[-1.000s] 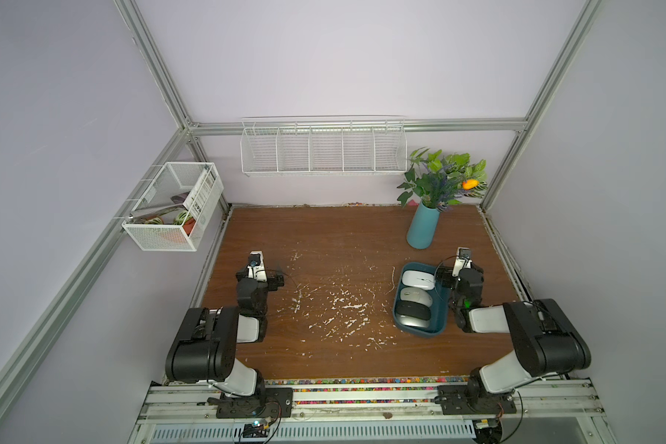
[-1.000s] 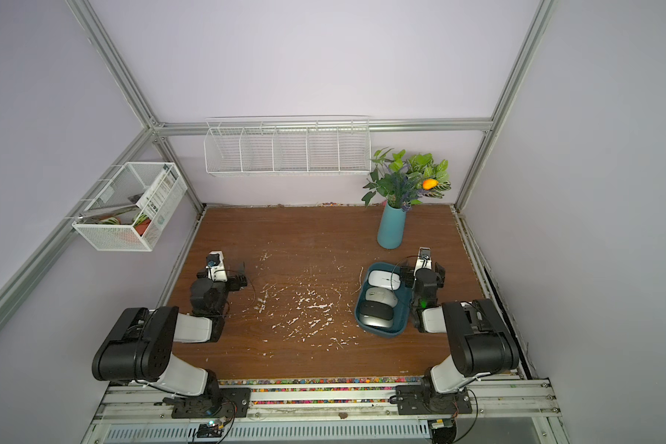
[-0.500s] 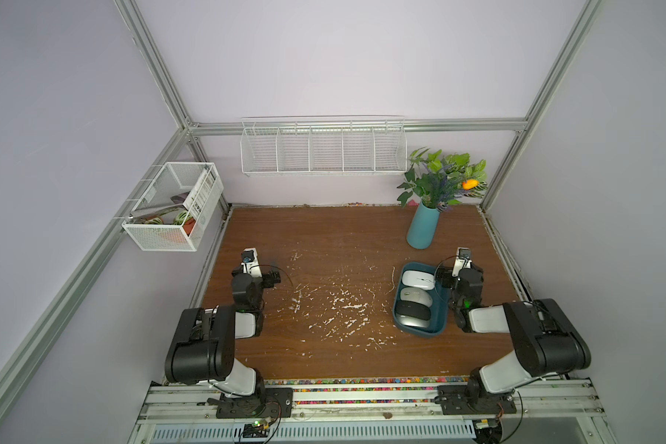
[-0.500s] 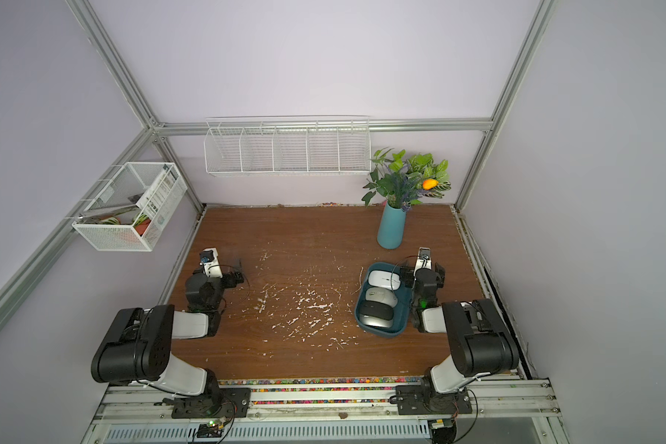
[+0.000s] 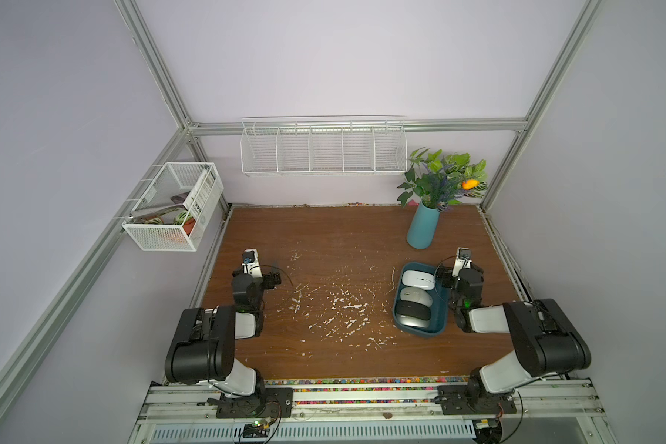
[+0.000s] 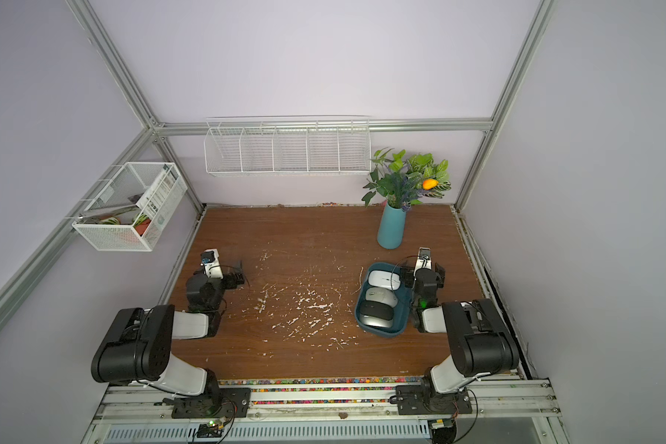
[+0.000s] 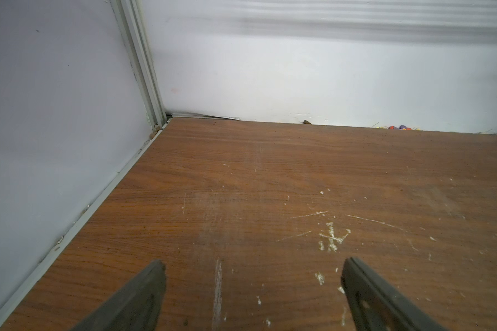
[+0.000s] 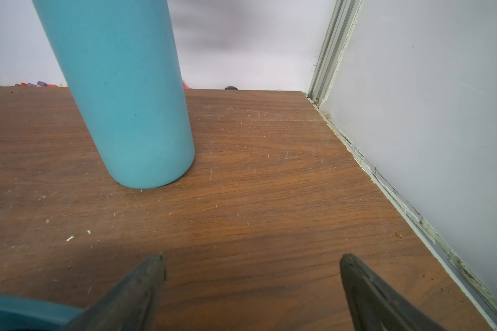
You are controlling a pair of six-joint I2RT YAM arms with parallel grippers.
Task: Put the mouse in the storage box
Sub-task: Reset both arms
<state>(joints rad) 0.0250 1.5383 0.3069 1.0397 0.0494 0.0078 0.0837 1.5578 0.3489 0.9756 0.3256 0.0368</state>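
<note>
Storage box (image 5: 425,332): shallow dark teal plastic with rounded corners and low flared walls. A white mouse (image 5: 418,279), a pale grey mouse (image 5: 415,296) and a dark mouse (image 5: 412,312) lie inside it, smooth domed shells, each crosswise to the box's long axis. Right gripper (image 8: 251,260), jaws wide and empty, sits just beside the box's right wall near its far end, facing the matte teal vase (image 8: 127,100) beyond. Left gripper (image 7: 253,265), likewise spread and empty, is well apart off the box's left side over the scuffed wood table (image 5: 323,238). No mouse shows outside the box, so probably none remains to fetch; the right arm is nearer.
</note>
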